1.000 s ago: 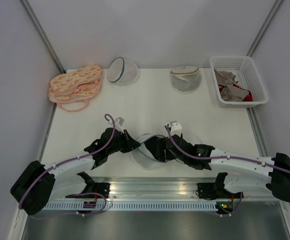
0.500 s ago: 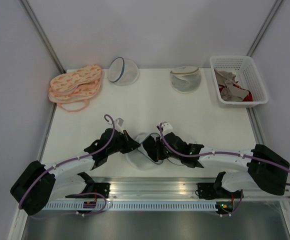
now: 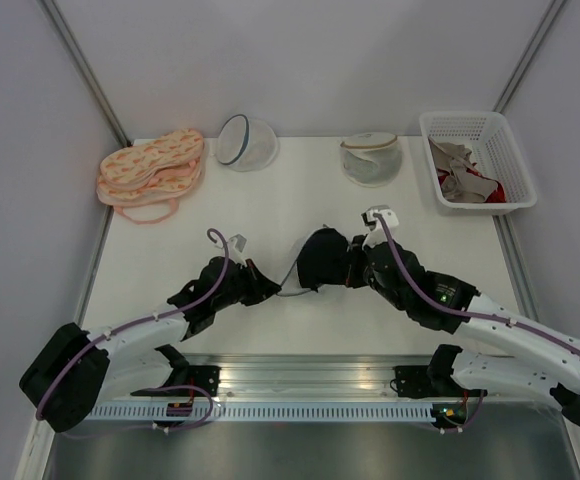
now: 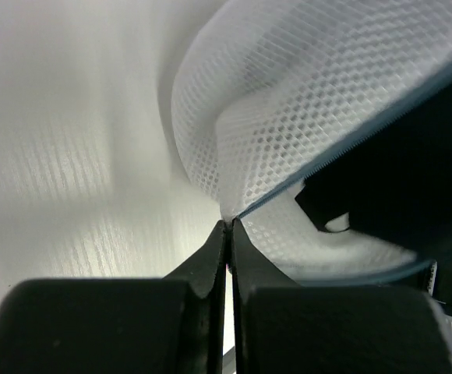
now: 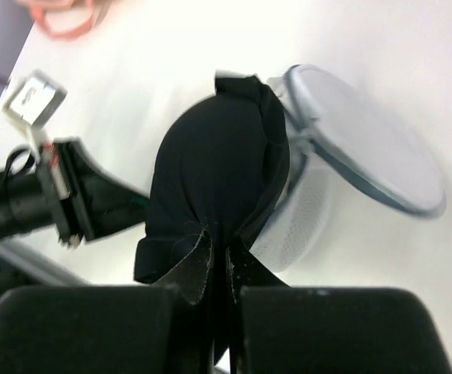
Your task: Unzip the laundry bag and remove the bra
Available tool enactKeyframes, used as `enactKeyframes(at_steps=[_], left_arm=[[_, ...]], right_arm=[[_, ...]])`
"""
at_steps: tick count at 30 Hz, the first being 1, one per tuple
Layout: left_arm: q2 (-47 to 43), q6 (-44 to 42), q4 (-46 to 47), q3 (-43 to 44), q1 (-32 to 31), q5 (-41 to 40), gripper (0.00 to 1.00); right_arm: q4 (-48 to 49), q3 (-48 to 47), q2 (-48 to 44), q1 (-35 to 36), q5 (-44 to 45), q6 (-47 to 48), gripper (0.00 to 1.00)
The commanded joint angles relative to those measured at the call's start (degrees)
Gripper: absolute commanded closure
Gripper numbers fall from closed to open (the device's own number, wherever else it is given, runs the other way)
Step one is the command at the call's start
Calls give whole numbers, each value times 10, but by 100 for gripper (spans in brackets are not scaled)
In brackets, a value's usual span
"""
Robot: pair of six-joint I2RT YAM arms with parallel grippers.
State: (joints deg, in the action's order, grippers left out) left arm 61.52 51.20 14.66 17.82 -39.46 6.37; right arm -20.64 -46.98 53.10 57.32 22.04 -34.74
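The laundry bag point(image 5: 313, 204), white mesh with a grey-blue zipper rim, lies open on the table between the arms. My left gripper point(image 4: 227, 226) is shut on its rim edge, where mesh and zipper meet; in the top view this gripper point(image 3: 270, 290) is at the bag's point(image 3: 292, 289) left side. The black bra point(image 5: 218, 167) hangs bunched from my right gripper point(image 5: 220, 243), which is shut on its fabric. In the top view the bra point(image 3: 322, 258) is lifted just behind and right of the bag, with the right gripper point(image 3: 350, 268) beside it.
Pink patterned garments point(image 3: 150, 170) lie at the back left. A mesh dome with a navy rim point(image 3: 245, 141) and one with a beige rim point(image 3: 372, 158) stand at the back. A white basket point(image 3: 510, 160) with beige and red garments is at the back right.
My right gripper has shut on the black bra inside the bag and pulled it up and away to the back right. The left gripper keeps hold of the bag's rim.
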Motion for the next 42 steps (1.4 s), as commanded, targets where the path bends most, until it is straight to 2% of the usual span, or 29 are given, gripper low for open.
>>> enactKeyframes(at_steps=[1, 8, 10, 12, 15, 17, 18, 20, 25, 27, 29, 31, 34, 39, 42], left_arm=[[16, 7, 6, 1, -3, 3, 98], [13, 7, 2, 1, -3, 1, 98], [13, 6, 1, 4, -3, 1, 98], [13, 6, 0, 6, -3, 4, 98], [12, 1, -12, 17, -3, 7, 98], [9, -2, -20, 26, -3, 9, 98], [8, -3, -26, 29, -3, 13, 98], [4, -6, -31, 39, -3, 18, 98], [0, -14, -54, 55, -4, 29, 98], [-2, -15, -60, 63, -3, 35, 98], [-4, -19, -72, 68, -3, 35, 98], [-10, -24, -83, 74, -3, 31, 98], [-15, -28, -91, 76, -2, 23, 98], [-11, -29, -96, 81, -2, 16, 98], [-3, -29, -89, 79, -2, 17, 98]], right_arm=[[-50, -49, -6, -29, 92, 27, 100], [30, -71, -35, -121, 32, 46, 100], [32, -87, -29, -135, 75, 42, 99], [31, -102, -6, -152, 155, 44, 100], [37, -137, 38, -216, 182, 36, 100], [58, -159, 72, -271, 151, 21, 100], [68, -174, 84, -334, 129, 15, 100], [81, -192, 123, -414, 121, 1, 100], [148, -264, 217, -558, 53, -32, 100], [167, -316, 278, -615, 37, -41, 100], [165, -370, 362, -668, -42, -55, 100], [149, -450, 417, -692, -75, -64, 100], [198, -483, 489, -712, -96, -67, 100], [219, -566, 636, -741, -240, -102, 100], [236, -530, 674, -744, -254, -113, 99]])
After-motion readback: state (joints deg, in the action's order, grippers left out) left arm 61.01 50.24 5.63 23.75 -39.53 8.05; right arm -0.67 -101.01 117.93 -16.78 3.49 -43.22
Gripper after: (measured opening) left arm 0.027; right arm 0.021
